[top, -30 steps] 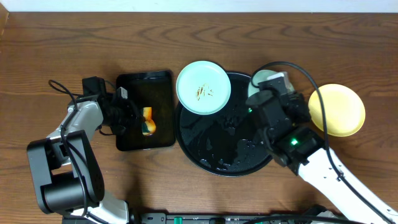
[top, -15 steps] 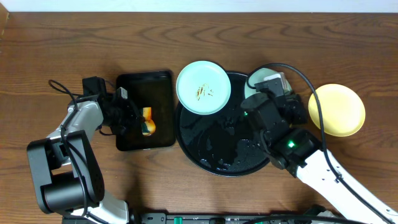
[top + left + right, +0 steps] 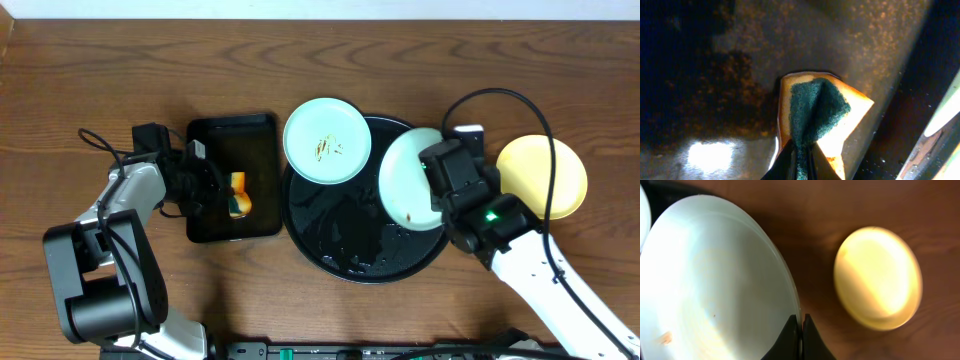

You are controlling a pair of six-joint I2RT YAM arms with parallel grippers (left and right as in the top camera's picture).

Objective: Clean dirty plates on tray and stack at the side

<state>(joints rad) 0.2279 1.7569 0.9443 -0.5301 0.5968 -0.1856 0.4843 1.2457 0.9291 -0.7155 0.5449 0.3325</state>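
Clamped shut on the rim of a mint plate (image 3: 715, 280) with the right gripper (image 3: 800, 326), over the tray (image 3: 340, 235), right of centre; brown speck on it. Pinching the sponge (image 3: 815, 110) in the left gripper (image 3: 800, 152), centre-left. Yellow plate (image 3: 560, 180) off-tray at right, seemingly clean. Smeared mint plate (image 3: 327, 140), upper centre, unwiped. Roughly a third done; no stack yet.

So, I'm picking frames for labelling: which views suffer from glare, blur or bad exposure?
Left wrist: mostly dark, with one white glare patch on the small tray; the sponge is fairly sharp. Right wrist: the yellow plate is soft-edged and very bright, and the mint plate looks washed out. Overhead: evenly lit and sharp, with only speckled reflections on the round tray.
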